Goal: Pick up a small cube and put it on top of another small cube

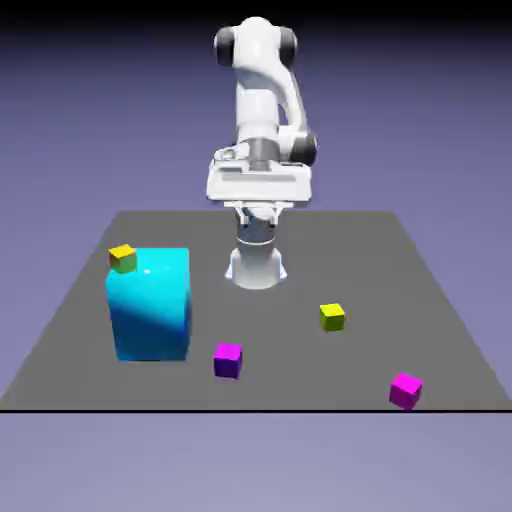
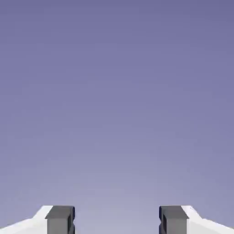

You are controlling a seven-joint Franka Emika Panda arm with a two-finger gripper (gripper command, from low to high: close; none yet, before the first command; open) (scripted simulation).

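The small cube (image 1: pixel 228 360), magenta with darker purple sides, rests on the grey table (image 1: pixel 300 240) near its front edge, just right of a big cyan block (image 1: pixel 150 303). My gripper (image 1: pixel 258 196) hangs high above the table's back middle, far from that cube. In the hand view its two grey fingertips (image 2: pixel 60 220) stand wide apart with nothing between them, so the gripper (image 2: pixel 116 220) is open. Only the plain blue-violet backdrop fills the hand view; no cube appears there.
A pinker magenta cube (image 1: pixel 405 390) sits at the front on the exterior view's right. One yellow-green cube (image 1: pixel 332 317) lies mid-table on the right. Another yellow-green cube (image 1: pixel 122 258) sits by the cyan block's upper back left corner.
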